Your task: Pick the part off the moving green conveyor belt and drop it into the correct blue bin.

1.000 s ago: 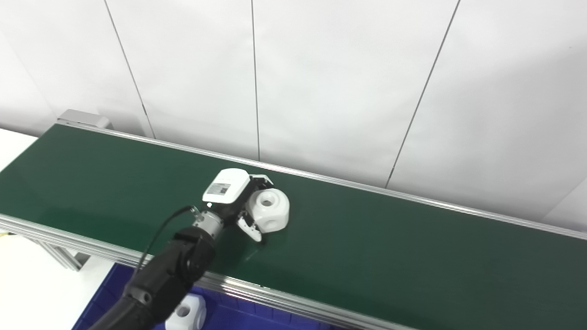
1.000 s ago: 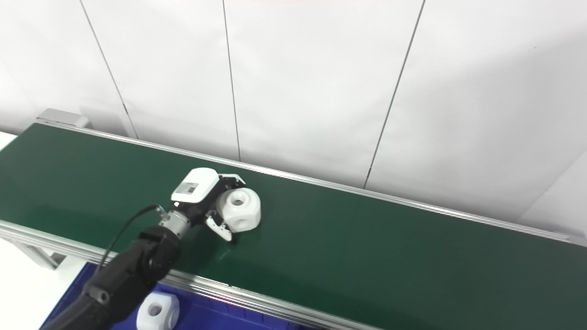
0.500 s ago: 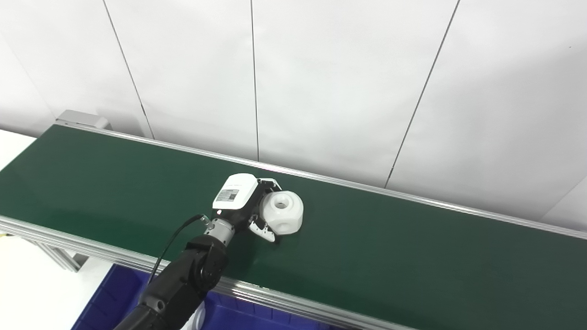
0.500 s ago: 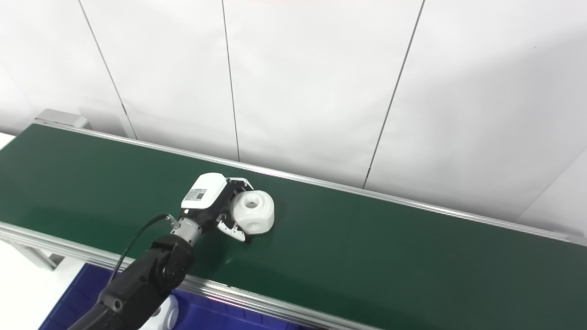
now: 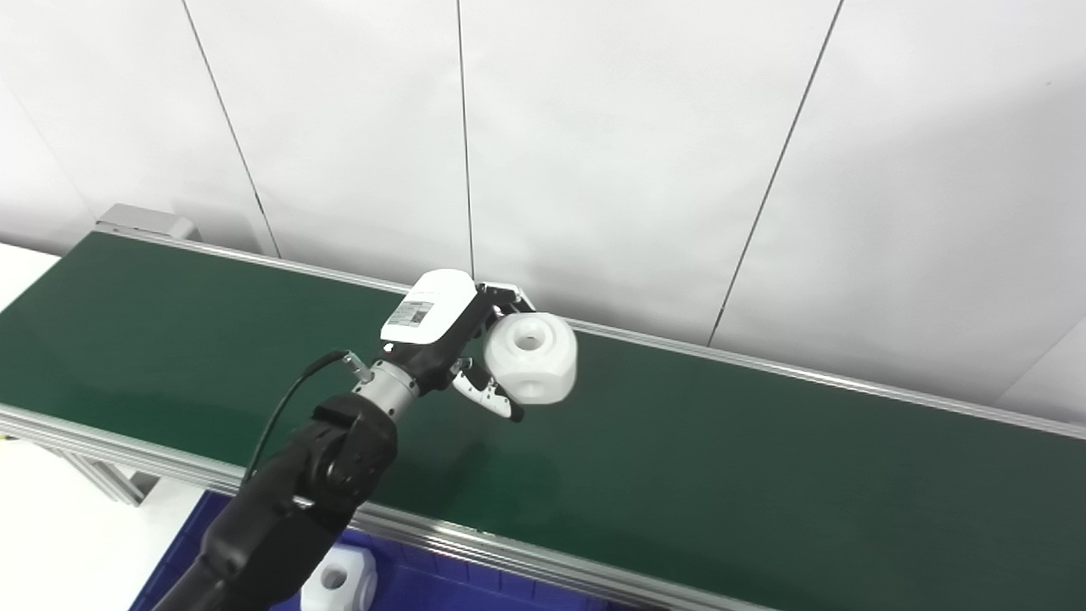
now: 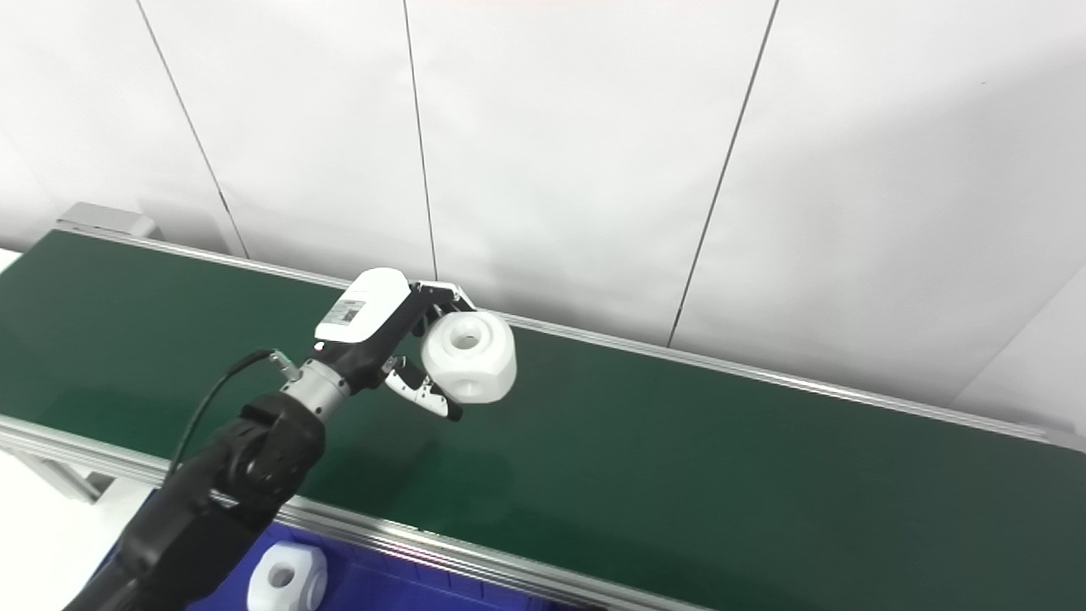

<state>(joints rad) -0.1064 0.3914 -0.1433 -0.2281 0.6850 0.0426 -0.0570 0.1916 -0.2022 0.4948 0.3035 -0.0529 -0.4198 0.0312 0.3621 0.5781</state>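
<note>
My left hand (image 5: pixel 462 344) is shut on a white rounded block part (image 5: pixel 531 357) with round holes in its faces. It holds the part in the air above the green conveyor belt (image 5: pixel 764 475), and the part's shadow lies on the belt below. The same hand (image 6: pixel 394 339) and part (image 6: pixel 469 356) show in the right eye view. A blue bin (image 5: pixel 441 590) lies under the belt's near edge at the bottom, with another white part (image 5: pixel 338 579) in it. My right hand is not in view.
The belt runs from upper left to lower right between silver side rails (image 5: pixel 509 552). A white panelled wall (image 5: pixel 636 153) stands right behind it. A white surface (image 5: pixel 51 535) lies at the lower left.
My left hand closed on the part while it lay on the belt, followed it to the right, and has now lifted it off the belt.
</note>
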